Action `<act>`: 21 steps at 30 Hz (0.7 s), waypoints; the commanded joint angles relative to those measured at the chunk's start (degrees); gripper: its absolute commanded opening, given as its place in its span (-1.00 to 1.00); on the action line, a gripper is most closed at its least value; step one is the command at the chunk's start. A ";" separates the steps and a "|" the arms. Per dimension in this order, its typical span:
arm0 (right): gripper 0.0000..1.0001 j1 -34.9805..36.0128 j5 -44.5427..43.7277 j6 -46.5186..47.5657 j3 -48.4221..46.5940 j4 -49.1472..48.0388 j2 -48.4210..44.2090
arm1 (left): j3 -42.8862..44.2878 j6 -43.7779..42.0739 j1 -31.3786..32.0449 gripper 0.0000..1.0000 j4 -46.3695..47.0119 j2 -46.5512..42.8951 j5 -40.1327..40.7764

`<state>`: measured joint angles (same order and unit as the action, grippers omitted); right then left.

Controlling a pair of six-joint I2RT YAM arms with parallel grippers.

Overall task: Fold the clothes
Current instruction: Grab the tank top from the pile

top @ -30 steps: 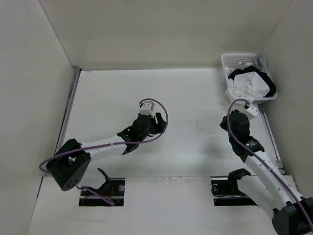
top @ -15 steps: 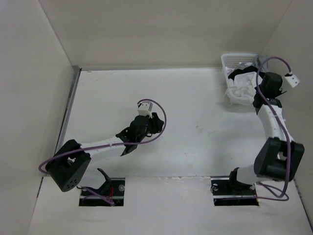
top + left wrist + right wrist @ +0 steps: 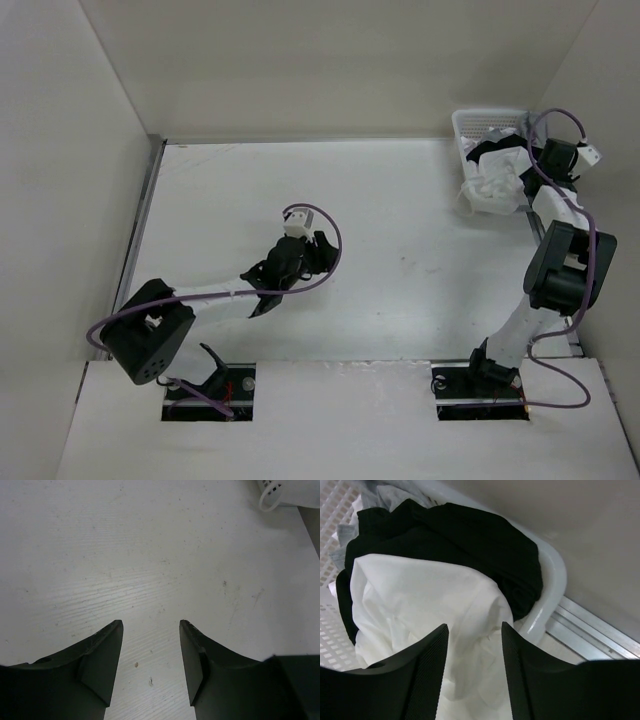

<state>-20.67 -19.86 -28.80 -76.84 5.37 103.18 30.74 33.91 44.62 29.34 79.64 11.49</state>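
The clothes, a crumpled white garment (image 3: 415,605), lie heaped in a white plastic basket (image 3: 556,575) at the table's far right corner, and part of them hangs over its front rim (image 3: 490,192). A black garment (image 3: 465,535) lies behind and partly under them. My right gripper (image 3: 474,626) is closing on the white fabric, partly open, with some of it between its fingers. In the top view it sits at the basket's right side (image 3: 530,165). My left gripper (image 3: 151,622) is open over bare table near the middle (image 3: 318,247).
White walls close in the table on three sides. A metal rail (image 3: 600,630) runs along the right edge beside the basket. The basket's corner (image 3: 287,490) with a dangling white loop shows at the top right of the left wrist view.
My right arm has swung from in front of the basket up and round to its right side, and its jaws have opened over the clothes and begun to close. The left arm has barely shifted.
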 commanded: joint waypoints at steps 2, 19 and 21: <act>-0.14 -0.12 2.81 0.50 -5.16 -3.96 3.25 | -0.16 0.98 -0.28 -0.05 4.49 1.22 -1.64; -0.98 20.25 6.23 0.49 -12.96 -11.09 -21.52 | -0.51 4.76 -4.05 -0.07 4.85 1.41 -4.01; -0.98 24.47 7.28 0.76 -16.49 -9.76 -23.27 | -1.38 6.07 -6.25 -0.07 4.58 -0.44 -4.02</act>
<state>0.56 -14.70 -28.60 -87.70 -1.26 84.23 30.68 37.36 40.77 31.27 82.78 8.34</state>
